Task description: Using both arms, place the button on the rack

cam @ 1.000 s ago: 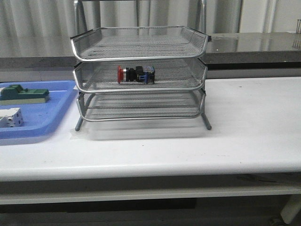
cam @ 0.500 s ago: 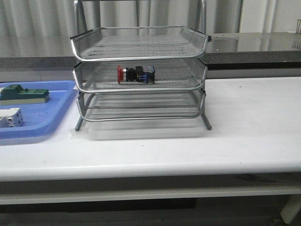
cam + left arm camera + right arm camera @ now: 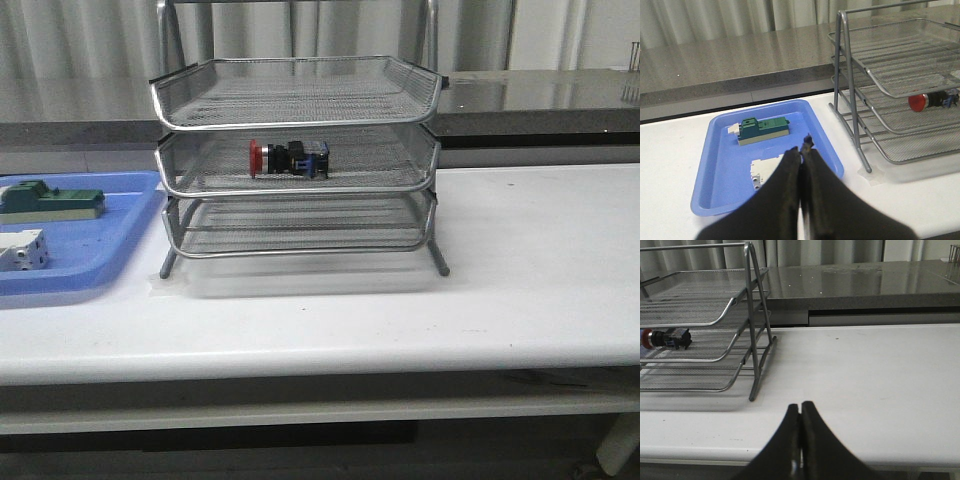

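On rack point(image 3: 400, 180), button point(image 3: 290, 158) — both jaws pressed together (empty)

rack point(image 3: 296, 110): silver mesh | button point(image 3: 290, 158): red, black, blue | tray point(image 3: 95, 262): blue | table point(image 3: 540, 260): white

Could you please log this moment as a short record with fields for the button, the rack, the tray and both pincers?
button: lies on its side in the middle tier, red cap toward the robot's left
rack: three wire-mesh tiers, standing on the white table; top and bottom tiers hold nothing visible
blue tray: left of the rack, holds a green block and a white block
left pincer: shut, empty, above the blue tray
right pincer: shut, empty, above the table
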You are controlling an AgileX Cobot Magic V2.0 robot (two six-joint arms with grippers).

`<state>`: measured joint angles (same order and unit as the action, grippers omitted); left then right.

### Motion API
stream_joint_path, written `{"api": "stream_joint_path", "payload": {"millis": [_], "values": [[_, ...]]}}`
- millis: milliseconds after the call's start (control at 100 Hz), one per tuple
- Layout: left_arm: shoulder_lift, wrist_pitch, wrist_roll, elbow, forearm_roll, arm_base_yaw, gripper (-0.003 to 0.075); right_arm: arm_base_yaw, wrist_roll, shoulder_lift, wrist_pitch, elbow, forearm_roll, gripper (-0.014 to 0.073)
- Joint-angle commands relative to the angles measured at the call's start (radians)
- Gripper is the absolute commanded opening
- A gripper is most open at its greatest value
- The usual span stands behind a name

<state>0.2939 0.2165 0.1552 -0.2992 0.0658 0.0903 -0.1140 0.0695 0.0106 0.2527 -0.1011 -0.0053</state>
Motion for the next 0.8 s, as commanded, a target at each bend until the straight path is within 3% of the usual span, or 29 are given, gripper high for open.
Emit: {"api": "stream_joint_path", "payload": {"millis": [0,450,790], "values": [[0.005,-0.085,-0.009,-0.026,0.011,-0.002,-0.0021,0.006,0.004,0.020,-0.095,-0.011,-0.012,-0.0060],[0.005,-0.085,-0.009,-0.026,0.011,-0.002,-0.0021,0.006,0.004,0.020,-0.242,0.110,-0.012,-0.0060],[0.005,-0.085,-0.009,-0.026,0.011,-0.002,-0.0021,0.006,0.004,0.020,-0.243,0.110,-0.012,-0.0060]]}}
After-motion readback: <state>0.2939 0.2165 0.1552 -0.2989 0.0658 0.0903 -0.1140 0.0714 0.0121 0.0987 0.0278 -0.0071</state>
